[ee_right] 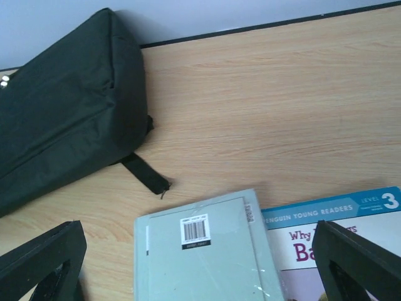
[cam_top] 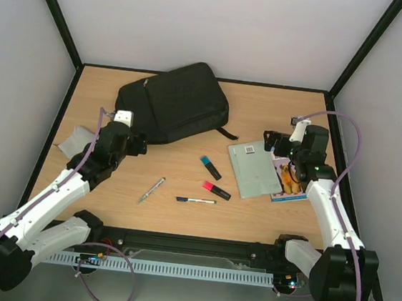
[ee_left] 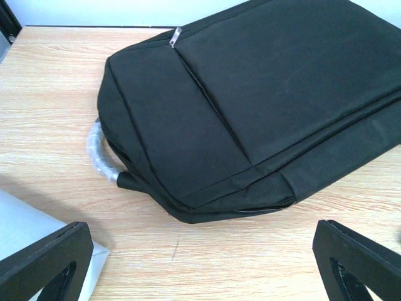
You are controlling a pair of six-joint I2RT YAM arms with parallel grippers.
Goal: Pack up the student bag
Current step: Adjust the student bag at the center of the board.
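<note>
The student bag (cam_top: 173, 108), a large black backpack, lies flat and zipped at the back of the table. It fills the left wrist view (ee_left: 263, 94), where its grey handle loop (ee_left: 100, 153) shows, and it is at the left of the right wrist view (ee_right: 62, 125). My left gripper (cam_top: 138, 144) is open and empty (ee_left: 200, 276), just in front of the bag's near corner and apart from it. My right gripper (cam_top: 277, 144) is open and empty (ee_right: 200, 269), hovering over the far end of a pale grey book (cam_top: 254, 169).
The grey book (ee_right: 200, 251) overlaps a reader book (cam_top: 291, 185) (ee_right: 326, 232). A blue highlighter (cam_top: 211, 167), a pink highlighter (cam_top: 216, 190), a dark pen (cam_top: 196, 200) and a silver pen (cam_top: 151, 189) lie mid-table. A light-grey pouch (cam_top: 78, 140) lies at the left. A bag strap (ee_right: 145, 174) trails out.
</note>
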